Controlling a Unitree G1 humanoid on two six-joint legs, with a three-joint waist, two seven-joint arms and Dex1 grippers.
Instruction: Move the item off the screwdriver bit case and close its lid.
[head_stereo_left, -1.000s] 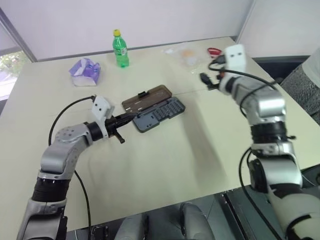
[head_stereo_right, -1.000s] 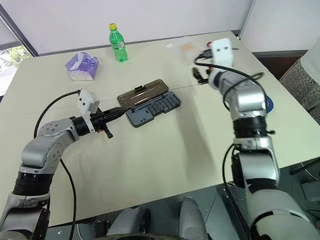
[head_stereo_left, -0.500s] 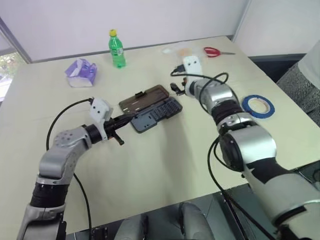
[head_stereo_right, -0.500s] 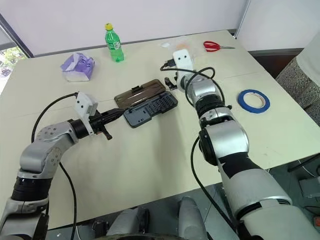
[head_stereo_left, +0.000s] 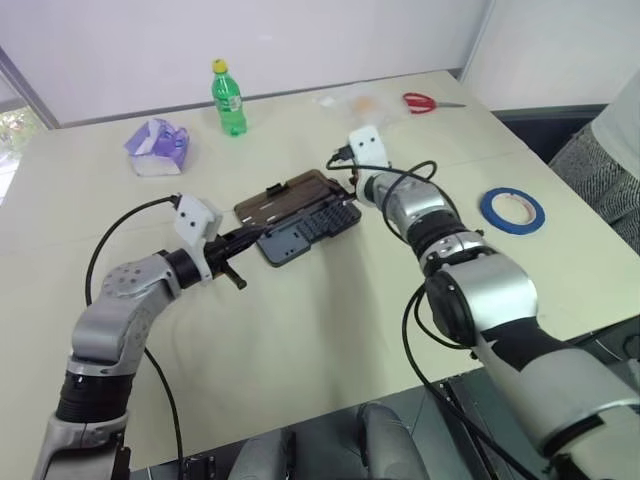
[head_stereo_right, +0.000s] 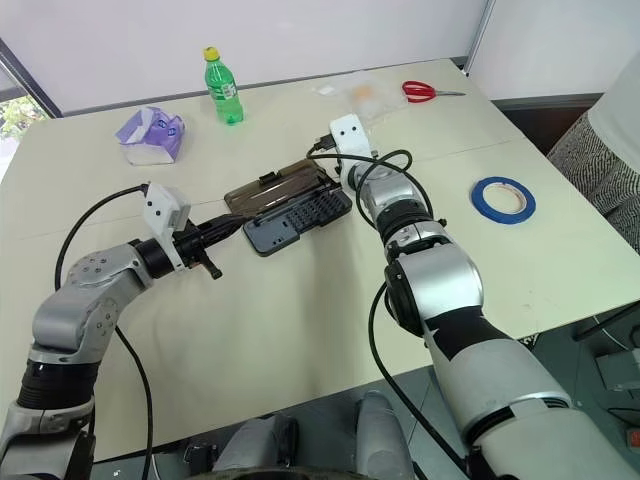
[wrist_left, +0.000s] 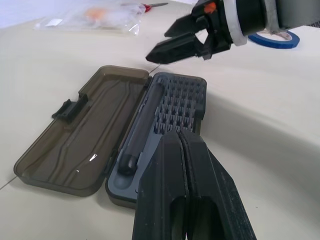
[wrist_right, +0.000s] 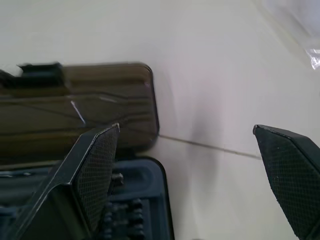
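The screwdriver bit case (head_stereo_left: 305, 230) lies open mid-table, its dark grey tray holding rows of bits. The smoky-brown lid (head_stereo_left: 283, 196) lies flat beside it, on the far side. The item, a blue tape ring (head_stereo_left: 513, 208), rests on the table well to the right of the case. My left gripper (wrist_left: 181, 135) is shut with nothing in it, its tip at the tray's near-left end. My right gripper (wrist_right: 186, 129) is open wide and hangs just over the case's right end, where lid (wrist_right: 80, 110) and tray meet.
A green bottle (head_stereo_left: 227, 97) and a purple tissue pack (head_stereo_left: 155, 147) stand at the back left. Red scissors (head_stereo_left: 425, 102) and a clear plastic bag (head_stereo_left: 355, 103) lie at the back right. The table's right edge runs close past the tape.
My right arm swung left and down from the table's back right to the case's right end, still open. The left gripper stayed put. The camera view shifted slightly.
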